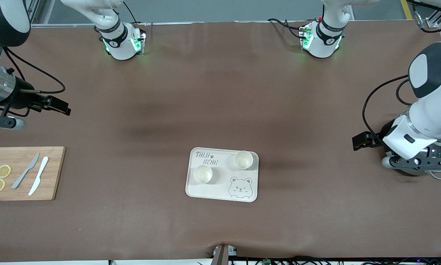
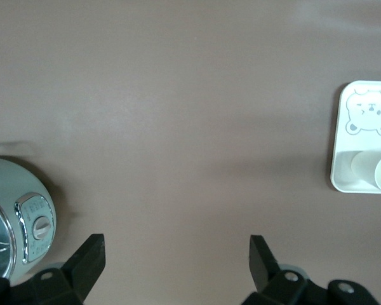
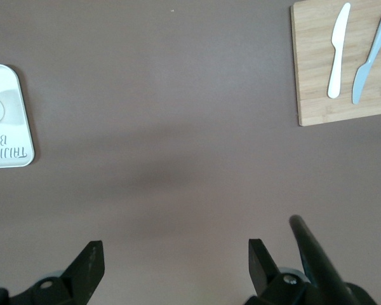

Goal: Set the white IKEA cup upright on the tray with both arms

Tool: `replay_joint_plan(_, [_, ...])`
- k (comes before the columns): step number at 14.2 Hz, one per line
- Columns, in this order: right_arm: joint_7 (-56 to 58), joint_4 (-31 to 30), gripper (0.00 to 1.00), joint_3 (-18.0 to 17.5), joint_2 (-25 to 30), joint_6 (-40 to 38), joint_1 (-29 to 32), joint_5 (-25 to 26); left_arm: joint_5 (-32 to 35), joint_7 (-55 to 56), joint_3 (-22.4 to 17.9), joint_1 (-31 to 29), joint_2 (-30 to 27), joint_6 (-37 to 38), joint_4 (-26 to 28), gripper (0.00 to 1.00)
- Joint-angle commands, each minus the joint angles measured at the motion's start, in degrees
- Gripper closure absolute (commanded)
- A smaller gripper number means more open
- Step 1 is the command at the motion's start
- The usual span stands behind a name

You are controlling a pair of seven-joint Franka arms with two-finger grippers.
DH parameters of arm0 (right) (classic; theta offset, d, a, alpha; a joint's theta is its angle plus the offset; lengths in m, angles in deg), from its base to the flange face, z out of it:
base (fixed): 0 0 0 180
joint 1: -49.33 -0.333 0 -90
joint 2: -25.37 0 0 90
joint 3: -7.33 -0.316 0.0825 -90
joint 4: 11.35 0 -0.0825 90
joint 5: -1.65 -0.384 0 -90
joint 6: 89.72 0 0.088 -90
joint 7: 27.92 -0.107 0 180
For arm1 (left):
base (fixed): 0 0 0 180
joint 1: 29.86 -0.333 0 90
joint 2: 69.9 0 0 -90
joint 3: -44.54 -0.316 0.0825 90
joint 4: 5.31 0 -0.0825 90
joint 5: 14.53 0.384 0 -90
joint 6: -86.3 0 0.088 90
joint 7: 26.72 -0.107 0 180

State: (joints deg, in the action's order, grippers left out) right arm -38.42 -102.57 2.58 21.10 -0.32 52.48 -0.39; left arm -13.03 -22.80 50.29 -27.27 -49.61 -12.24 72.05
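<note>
A: Cups (image 1: pixel 243 159) and (image 1: pixel 202 174) stand upright on the tray (image 1: pixel 220 193), mid-bench toward the front edge.
B: Pincers?
A: Left pincer (image 2: pixel 176 260) is wide open, holding nothing, over its bench end; right pincer (image 3: pixel 175 264) likewise, near the board (image 3: pixel 317 95).

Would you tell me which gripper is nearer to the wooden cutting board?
The right. The right gripper hangs open over bare table close by the cutting board at its own end, while the left gripper waits open at the other end, past the tray.
</note>
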Motion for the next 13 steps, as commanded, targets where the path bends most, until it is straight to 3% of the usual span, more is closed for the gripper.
replay_joint_plan(1, [0.04,0.52,0.00,-1.32,0.23,-1.25,2.55,0.02,-0.97,-3.29,0.66,-1.00,-0.69,0.89,0.42,0.00])
replay_joint_plan(13, [-0.23,0.69,0.00,-1.58,-0.03,-0.37,1.68,0.19,-0.35,-3.39,1.36,0.14,-2.70,3.53,0.42,0.00])
